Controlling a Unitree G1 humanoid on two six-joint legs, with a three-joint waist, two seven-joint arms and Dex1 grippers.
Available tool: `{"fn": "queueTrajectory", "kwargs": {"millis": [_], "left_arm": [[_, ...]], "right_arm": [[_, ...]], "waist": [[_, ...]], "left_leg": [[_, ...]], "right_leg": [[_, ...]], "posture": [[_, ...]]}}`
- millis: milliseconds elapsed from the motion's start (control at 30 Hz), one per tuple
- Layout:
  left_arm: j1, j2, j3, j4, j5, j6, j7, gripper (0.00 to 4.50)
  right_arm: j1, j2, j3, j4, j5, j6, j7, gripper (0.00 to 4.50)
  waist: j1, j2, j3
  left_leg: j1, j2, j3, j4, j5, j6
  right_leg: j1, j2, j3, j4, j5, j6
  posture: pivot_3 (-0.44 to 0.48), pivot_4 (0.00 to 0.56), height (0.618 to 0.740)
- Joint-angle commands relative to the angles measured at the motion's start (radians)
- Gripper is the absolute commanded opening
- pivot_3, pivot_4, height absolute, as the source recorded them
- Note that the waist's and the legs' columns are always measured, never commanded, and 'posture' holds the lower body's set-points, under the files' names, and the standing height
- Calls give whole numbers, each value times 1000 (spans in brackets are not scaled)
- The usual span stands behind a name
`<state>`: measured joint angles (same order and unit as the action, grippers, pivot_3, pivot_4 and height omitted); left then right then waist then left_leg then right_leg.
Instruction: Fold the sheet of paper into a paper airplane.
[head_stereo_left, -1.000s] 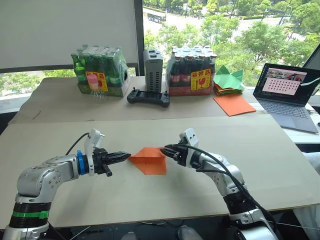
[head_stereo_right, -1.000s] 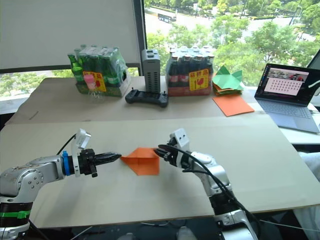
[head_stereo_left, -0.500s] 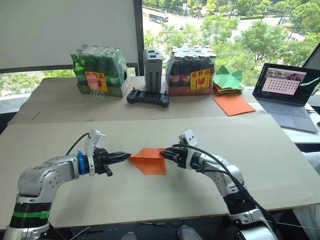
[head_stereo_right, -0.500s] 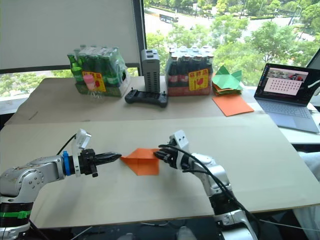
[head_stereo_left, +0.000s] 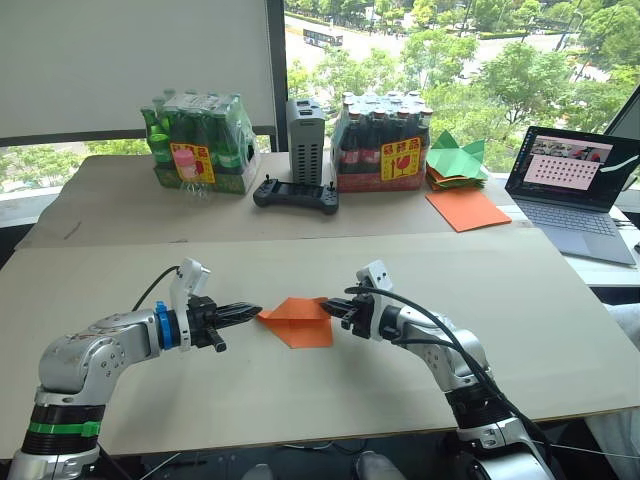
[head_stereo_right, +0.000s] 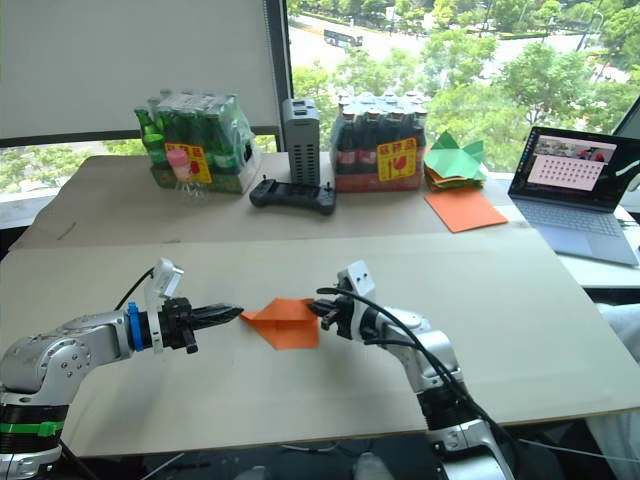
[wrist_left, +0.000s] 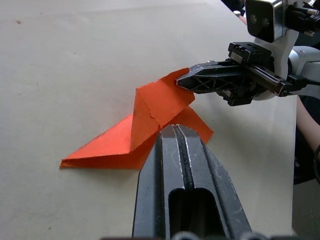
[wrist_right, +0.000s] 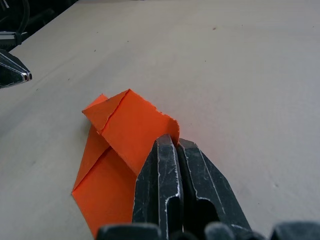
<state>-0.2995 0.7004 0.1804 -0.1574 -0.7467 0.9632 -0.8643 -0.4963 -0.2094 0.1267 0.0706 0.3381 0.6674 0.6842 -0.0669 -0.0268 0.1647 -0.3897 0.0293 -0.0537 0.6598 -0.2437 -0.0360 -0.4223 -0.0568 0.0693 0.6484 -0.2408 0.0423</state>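
My right pincer (head_stereo_left: 334, 308) is clenched on the right corner of the paper (head_stereo_left: 297, 318) and has lifted that flap off the table (head_stereo_left: 420, 270). A second ago the same flap lay lower and flatter; it now stands up in a tilted ridge, as the left wrist view shows (wrist_left: 162, 107). The pincer itself has drawn slightly toward me over the same interval.

My left pincer (head_stereo_left: 252, 310) is closed, its tips near the paper's left point. From the left wrist view the tips (wrist_left: 175, 131) overlap the paper, but they hover above the table and do not touch the sheet. It has not moved in the interval.

The paper lies mid-table between both arms, already folded into a layered wedge with a point toward the left arm. Part of it rests flat; the raised flap is clear of the surface.

Judgement: a fold is in progress, the right side being carried over while the left waits idle. The dart shape is partly formed, not finished. Risk noted: the flap's edge near my right pincer looks ragged (wrist_right: 167, 119), so further pull could tear it.
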Motion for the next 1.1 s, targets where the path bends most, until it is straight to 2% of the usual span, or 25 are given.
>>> {"fn": "queueTrajectory", "kwargs": {"millis": [33,167,333,500,600,667,767,867,1000,1100], "left_arm": [[-7,1,6,1,5,-24,0,0],[-7,2,5,9,8,-28,0,0],[-9,1,4,21,15,-30,-4,0],[-13,1,3,31,21,-32,-6,0],[-15,1,1,34,23,-34,-8,0],[-17,1,0,37,25,-35,-7,0],[-19,0,-1,38,25,-36,-5,0],[-20,0,0,38,27,-38,-5,0],[-21,1,-1,40,31,-41,-6,0],[-21,3,0,42,32,-42,-7,0]], "right_arm": [[-13,-6,-16,-51,29,0,13,49],[-21,-24,-4,-90,-13,-103,22,49],[-33,-72,45,-119,-136,-395,40,49],[-39,-189,151,-81,-374,-931,72,49],[-62,-256,206,22,-577,-1266,-18,49],[-82,-291,246,97,-707,-1425,-82,49],[-95,-322,295,178,-838,-1533,-142,49],[-103,-321,319,220,-845,-1532,-127,49],[-102,-317,330,237,-778,-1520,-92,1215],[-83,-304,320,216,-659,-1462,-31,2324]], "waist": [[0,0,0],[0,0,0],[0,0,0],[0,0,0],[0,0,0],[0,0,0],[0,-1,0],[-2,-1,0],[-1,-1,0],[-1,-1,0]], "left_leg": [[0,0,0,0,0,0],[0,0,0,0,0,0],[0,0,0,0,0,0],[0,0,1,0,0,0],[0,0,1,0,0,0],[0,0,1,0,0,0],[0,0,1,0,0,0],[1,0,1,0,0,0],[1,0,1,0,0,0],[1,0,0,0,0,0]], "right_leg": [[0,0,0,0,0,0],[0,0,0,0,0,0],[0,0,0,0,0,0],[0,0,0,-1,0,0],[0,0,0,0,0,0],[0,0,0,0,0,0],[0,0,0,0,0,0],[0,0,0,0,0,0],[0,0,1,0,0,0],[1,0,0,0,0,0]], "posture": [[0,150,740],[0,150,740],[0,150,740],[0,150,740],[0,150,740],[0,150,740],[0,150,740],[0,150,740],[0,150,740],[0,150,740]]}}
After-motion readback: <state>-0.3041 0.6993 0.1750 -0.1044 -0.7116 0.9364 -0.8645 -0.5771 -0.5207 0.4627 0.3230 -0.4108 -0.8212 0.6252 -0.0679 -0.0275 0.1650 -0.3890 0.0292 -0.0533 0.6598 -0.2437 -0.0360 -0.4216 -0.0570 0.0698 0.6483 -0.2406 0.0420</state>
